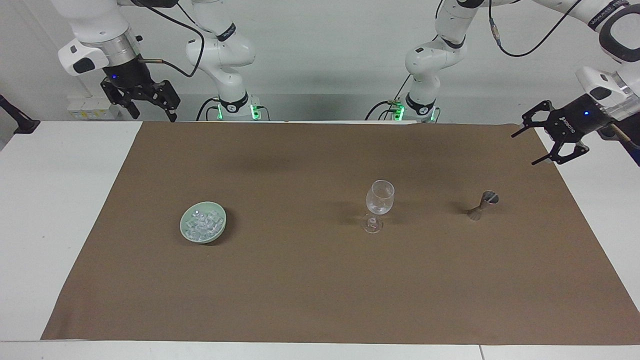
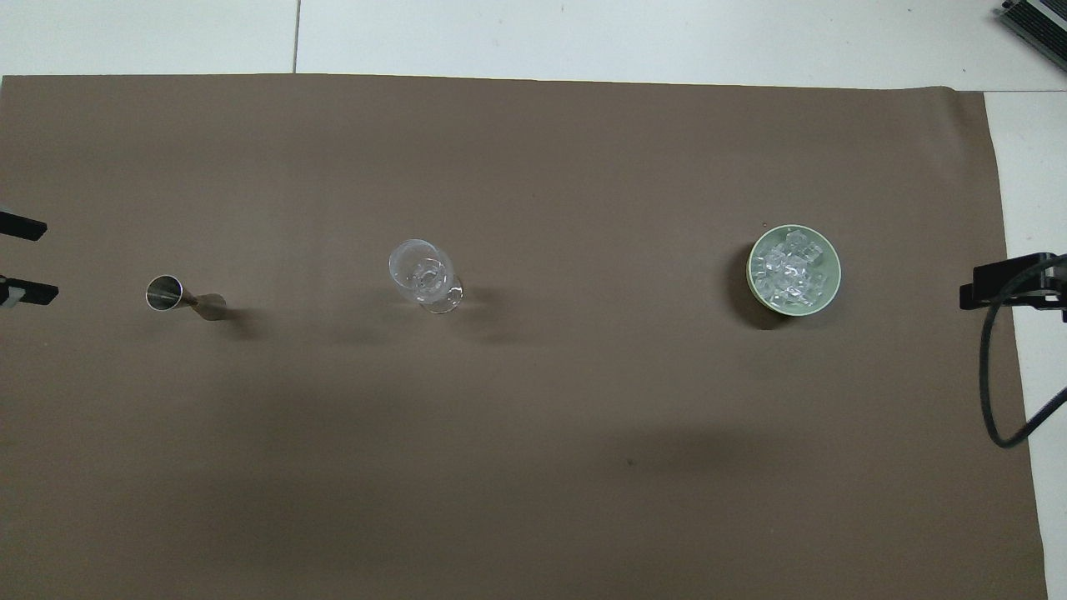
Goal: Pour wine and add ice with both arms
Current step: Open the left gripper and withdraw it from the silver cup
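A clear wine glass (image 1: pixel 380 197) (image 2: pixel 421 273) stands upright mid-mat. A small steel jigger (image 1: pixel 484 204) (image 2: pixel 179 297) stands beside it toward the left arm's end. The ice (image 1: pixel 202 223) (image 2: pixel 790 268) is heaped in a pale green dish (image 1: pixel 222 220) (image 2: pixel 753 275) toward the right arm's end. My left gripper (image 1: pixel 525 148) (image 2: pixel 25 259) is open and empty, raised over the mat's edge, apart from the jigger. My right gripper (image 1: pixel 154 114) is open and empty, raised over the mat's edge at its own end; only a black part of it shows in the overhead view (image 2: pixel 1000 283).
A brown mat (image 1: pixel 320 280) covers most of the white table (image 1: pixel 60 210). A black stand (image 1: pixel 15 120) sits at the table's edge at the right arm's end. A dark device (image 2: pixel 1034 21) lies off the mat's corner farthest from the robots.
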Robot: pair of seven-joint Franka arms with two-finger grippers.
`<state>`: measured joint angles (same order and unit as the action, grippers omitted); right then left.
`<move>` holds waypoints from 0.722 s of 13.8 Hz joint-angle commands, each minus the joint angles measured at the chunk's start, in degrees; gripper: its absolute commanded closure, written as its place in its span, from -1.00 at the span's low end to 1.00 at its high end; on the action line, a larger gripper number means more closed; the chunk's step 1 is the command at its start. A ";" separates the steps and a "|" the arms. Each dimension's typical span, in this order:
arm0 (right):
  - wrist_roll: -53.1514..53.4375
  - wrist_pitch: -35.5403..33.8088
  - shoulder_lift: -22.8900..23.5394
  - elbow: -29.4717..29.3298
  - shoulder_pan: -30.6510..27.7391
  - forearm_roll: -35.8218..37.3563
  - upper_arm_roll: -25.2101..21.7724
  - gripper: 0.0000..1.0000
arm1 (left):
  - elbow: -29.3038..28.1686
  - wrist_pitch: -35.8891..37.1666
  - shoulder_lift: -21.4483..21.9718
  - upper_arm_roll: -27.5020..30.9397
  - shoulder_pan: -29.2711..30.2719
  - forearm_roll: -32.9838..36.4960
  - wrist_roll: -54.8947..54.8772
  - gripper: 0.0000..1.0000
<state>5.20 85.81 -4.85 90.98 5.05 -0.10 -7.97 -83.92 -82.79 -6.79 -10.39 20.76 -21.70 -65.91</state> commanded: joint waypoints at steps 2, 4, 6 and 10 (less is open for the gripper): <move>-1.07 0.68 -1.13 1.22 0.05 -0.60 -0.21 -1.00 | -3.01 -3.34 4.06 0.99 -4.84 4.98 26.54 -0.71; -1.07 0.68 -1.13 1.22 0.05 -0.69 -0.21 -1.00 | -3.70 -5.53 5.11 1.08 -6.77 9.19 36.16 -0.79; -1.07 0.68 -1.13 1.22 0.05 -0.69 -0.21 -1.00 | -3.54 -5.98 5.73 0.99 -9.66 15.86 45.29 -0.79; -1.07 0.68 -1.13 1.22 0.05 -0.69 -0.21 -1.00 | -2.83 -5.72 6.08 0.38 -13.01 22.37 59.64 -0.88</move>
<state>5.20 85.81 -4.85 90.98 5.05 -0.10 -7.97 -84.85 -86.88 -2.45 -10.50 9.75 -3.17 -11.18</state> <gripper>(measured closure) 0.000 0.070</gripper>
